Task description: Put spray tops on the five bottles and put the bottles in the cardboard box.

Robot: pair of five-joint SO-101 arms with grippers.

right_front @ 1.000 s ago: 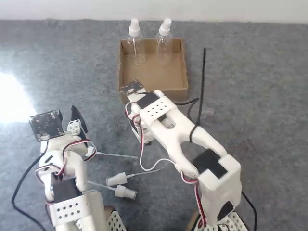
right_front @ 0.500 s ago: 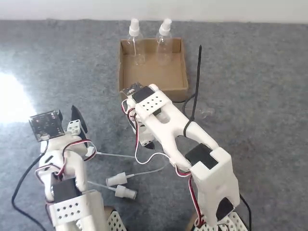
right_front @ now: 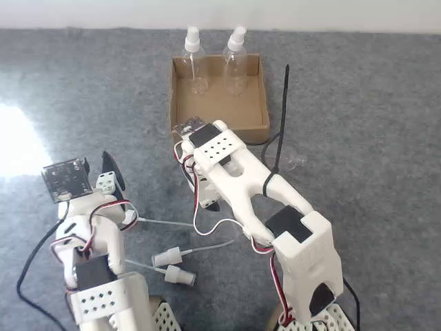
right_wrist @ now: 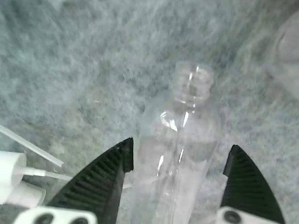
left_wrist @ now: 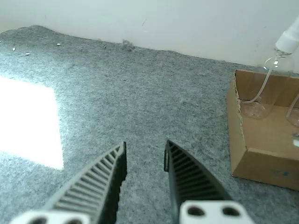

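Observation:
A clear uncapped bottle (right_wrist: 180, 135) lies on the grey carpet, and my right gripper (right_wrist: 181, 147) stands open over it with one finger on each side. In the high view my right arm (right_front: 220, 155) hangs just in front of the cardboard box (right_front: 253, 117). Two bottles with white spray tops (right_front: 192, 61) (right_front: 236, 61) stand at the box's far wall. Another bare bottle (right_front: 293, 162) lies to the right of that arm. Two loose spray tops (right_front: 169, 257) (right_front: 180, 276) lie near the front. My left gripper (left_wrist: 145, 145) is partly open and holds nothing, low over the carpet, left of the box (left_wrist: 261, 140).
The thin dip tube (right_front: 165, 222) between the arms belongs to a third spray top, partly hidden by the left arm. A black cable (right_front: 281, 117) rises from the right arm beside the box. A bright patch of light (right_front: 14, 145) covers the carpet at the far left.
My right arm has shifted a little toward the box and to the left, its cable swinging along. The bare bottle to its right shows more. The left arm has kept still.

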